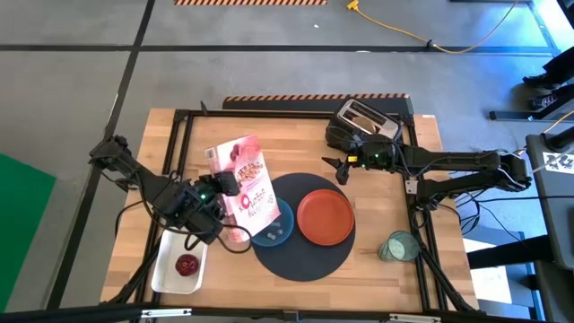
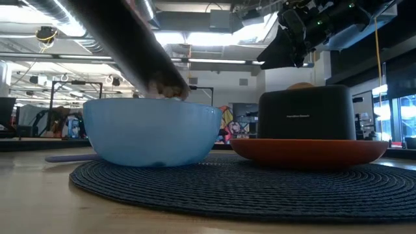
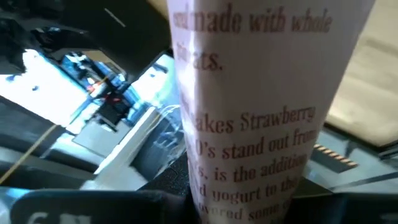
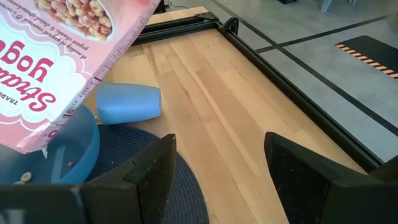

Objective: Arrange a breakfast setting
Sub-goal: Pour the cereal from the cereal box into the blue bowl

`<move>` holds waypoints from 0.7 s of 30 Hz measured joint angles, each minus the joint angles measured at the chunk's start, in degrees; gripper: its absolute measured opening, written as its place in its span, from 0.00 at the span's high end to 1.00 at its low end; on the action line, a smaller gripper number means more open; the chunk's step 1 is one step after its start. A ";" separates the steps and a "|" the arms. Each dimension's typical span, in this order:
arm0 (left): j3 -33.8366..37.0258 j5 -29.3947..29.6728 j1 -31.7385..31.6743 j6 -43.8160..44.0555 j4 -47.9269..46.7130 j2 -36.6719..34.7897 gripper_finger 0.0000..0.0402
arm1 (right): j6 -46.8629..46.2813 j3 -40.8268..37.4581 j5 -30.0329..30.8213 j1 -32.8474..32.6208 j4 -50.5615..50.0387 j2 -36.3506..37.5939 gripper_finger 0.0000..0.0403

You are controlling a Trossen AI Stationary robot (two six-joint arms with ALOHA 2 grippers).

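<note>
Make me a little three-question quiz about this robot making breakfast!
1. True or false: the left gripper tips a pink cereal box over the blue bowl.
2. What sits on the dark mat beside the bowl? A) orange plate B) toaster C) green cup
3. The right gripper's fingers are ____.

Key: 1 true; 2 A; 3 open.
</note>
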State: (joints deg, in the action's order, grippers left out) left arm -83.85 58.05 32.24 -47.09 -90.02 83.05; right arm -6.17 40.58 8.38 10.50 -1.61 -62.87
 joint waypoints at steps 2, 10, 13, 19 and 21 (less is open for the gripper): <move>0.00 0.92 0.29 0.02 0.02 0.00 0.77 | 0.02 0.00 0.00 0.02 0.00 0.00 0.41; 0.00 0.83 0.32 -0.02 0.00 0.00 0.77 | 0.02 0.00 -0.02 0.00 -0.35 0.00 0.41; 0.00 0.93 0.32 -0.02 0.00 0.00 0.77 | 0.02 0.00 -0.03 0.02 -0.35 0.00 0.41; 0.00 -0.56 -0.51 4.98 0.02 0.00 0.77 | 0.02 0.00 -0.04 0.00 -0.33 0.00 0.41; 0.00 -3.13 -1.21 7.60 0.00 0.00 0.77 | 0.01 0.00 -0.04 0.02 -0.33 0.00 0.41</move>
State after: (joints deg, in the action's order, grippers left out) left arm -83.85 54.92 31.03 -39.49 -90.02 83.05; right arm -6.16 40.58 8.34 10.52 -1.93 -62.87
